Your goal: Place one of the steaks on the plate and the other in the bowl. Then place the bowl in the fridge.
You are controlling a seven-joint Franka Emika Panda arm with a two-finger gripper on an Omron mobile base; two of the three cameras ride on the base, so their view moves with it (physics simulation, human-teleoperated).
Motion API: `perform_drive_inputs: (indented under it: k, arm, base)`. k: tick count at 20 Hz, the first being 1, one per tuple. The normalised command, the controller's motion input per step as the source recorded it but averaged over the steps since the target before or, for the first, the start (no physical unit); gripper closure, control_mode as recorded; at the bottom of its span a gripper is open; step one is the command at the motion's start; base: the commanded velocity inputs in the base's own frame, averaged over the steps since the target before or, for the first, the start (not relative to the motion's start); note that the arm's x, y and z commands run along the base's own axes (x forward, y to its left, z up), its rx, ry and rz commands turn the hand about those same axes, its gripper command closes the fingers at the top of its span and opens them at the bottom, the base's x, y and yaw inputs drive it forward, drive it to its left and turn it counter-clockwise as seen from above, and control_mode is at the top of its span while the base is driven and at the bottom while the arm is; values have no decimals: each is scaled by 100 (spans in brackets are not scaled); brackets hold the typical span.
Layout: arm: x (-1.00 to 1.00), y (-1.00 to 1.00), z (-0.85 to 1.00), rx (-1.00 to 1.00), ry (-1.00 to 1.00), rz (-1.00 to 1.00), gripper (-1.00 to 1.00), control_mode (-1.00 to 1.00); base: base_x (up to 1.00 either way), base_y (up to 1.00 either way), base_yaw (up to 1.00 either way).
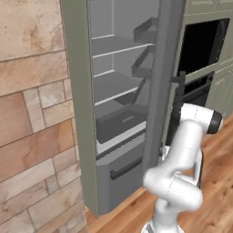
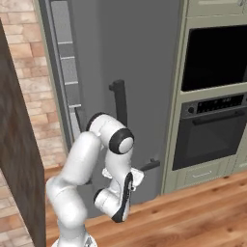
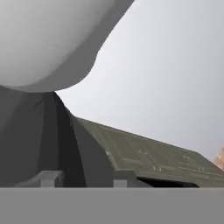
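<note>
1. Your tall grey refrigerator [image 1: 127, 113] stands with its door [image 2: 140, 87] swung open beside the black-windowed wall oven [image 2: 214, 58]. In the left base view its grey shelves look bare, and I can make out no bowl on them.
2. Neither steak, the plate nor the bowl appears here, so you cannot confirm from these views that any placement is done; judge the fridge step as unfinished.
3. The white arm [image 1: 182, 154] is folded low, close to the fridge door.
4. In the hand view the gripper [image 3: 83, 178] shows two dark tips set apart with nothing visible between them, though I cannot tell its state for certain.
</note>
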Motion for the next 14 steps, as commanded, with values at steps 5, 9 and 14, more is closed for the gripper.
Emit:
perform_drive_inputs:
  k: [5, 9, 14]
  arm:
    - [-72, -100, 100, 40, 21, -43, 100, -100]
    - [-84, -100, 100, 38, 17, -33, 100, -100]
    - [-72, -100, 100, 23, 15, -29, 100, -100]
  base:
    - [0, 0, 0]
    - [0, 0, 0]
    - [0, 0, 0]
